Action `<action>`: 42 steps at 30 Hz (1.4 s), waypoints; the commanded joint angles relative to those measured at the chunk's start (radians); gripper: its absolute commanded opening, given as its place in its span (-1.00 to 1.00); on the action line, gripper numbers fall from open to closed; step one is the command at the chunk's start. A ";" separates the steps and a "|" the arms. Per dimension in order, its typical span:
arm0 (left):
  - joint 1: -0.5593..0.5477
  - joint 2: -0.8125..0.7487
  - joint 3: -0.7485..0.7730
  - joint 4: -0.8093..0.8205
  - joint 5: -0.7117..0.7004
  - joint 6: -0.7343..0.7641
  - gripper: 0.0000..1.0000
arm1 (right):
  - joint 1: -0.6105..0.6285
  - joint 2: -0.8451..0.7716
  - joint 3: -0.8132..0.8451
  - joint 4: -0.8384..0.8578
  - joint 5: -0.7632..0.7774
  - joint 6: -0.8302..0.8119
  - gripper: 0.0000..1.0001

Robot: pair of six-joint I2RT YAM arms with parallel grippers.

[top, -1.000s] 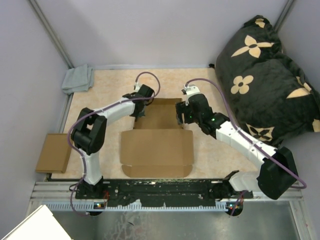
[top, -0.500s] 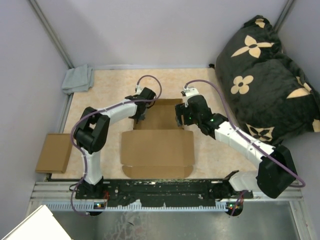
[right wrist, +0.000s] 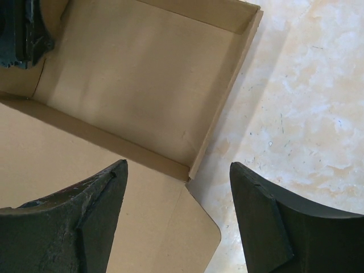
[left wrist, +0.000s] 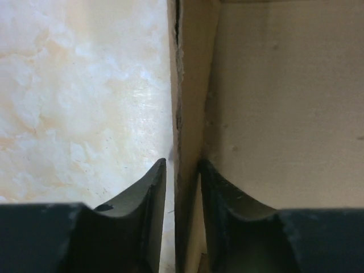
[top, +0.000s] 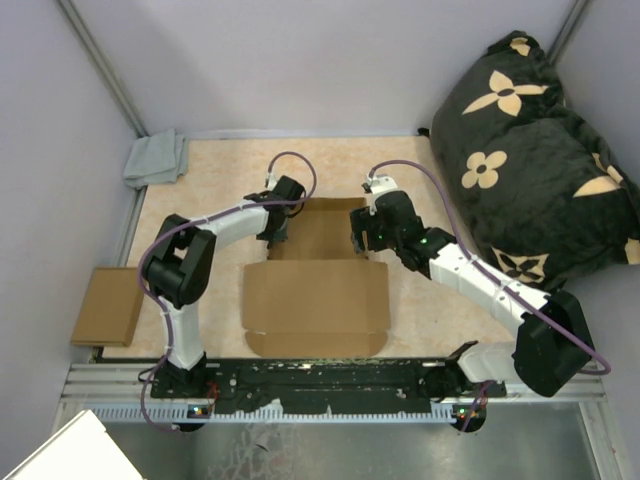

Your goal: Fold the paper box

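Observation:
The paper box (top: 315, 295) lies mid-table, plain brown cardboard. Its tray part (top: 322, 228) at the back has raised walls, and its lid panel lies flat toward the arms. My left gripper (top: 279, 230) straddles the tray's left wall (left wrist: 190, 114). In the left wrist view its jaws (left wrist: 182, 170) stand open: the right finger lies against the wall and the left one shows a thin gap. My right gripper (top: 362, 240) hangs open above the tray's near right corner (right wrist: 190, 168), its wide jaws (right wrist: 177, 166) holding nothing. The left gripper (right wrist: 23, 28) shows at the tray's far side.
A grey cloth (top: 157, 158) lies at the back left corner. A smaller cardboard piece (top: 107, 305) rests off the left edge. A big black patterned pillow (top: 540, 160) fills the right side. A metal rail (top: 330, 385) runs along the near edge.
My left gripper's jaws have parted from shut to a narrow opening around the tray's left wall, with a slight shift of the wrist. The right arm and the box have stayed still.

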 commanded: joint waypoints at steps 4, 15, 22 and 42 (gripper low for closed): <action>0.007 -0.037 0.000 -0.004 0.000 -0.016 0.45 | -0.001 0.003 0.011 0.040 -0.004 0.013 0.45; 0.012 -0.346 -0.087 0.026 0.041 -0.038 0.50 | -0.002 0.136 0.200 -0.043 -0.029 -0.122 0.46; 0.013 -0.605 -0.256 0.051 0.164 -0.029 0.50 | -0.002 0.380 0.492 -0.110 -0.162 -0.350 0.46; 0.012 -0.975 -0.526 0.093 0.219 -0.072 0.49 | 0.019 0.992 1.072 -0.217 -0.212 -0.569 0.44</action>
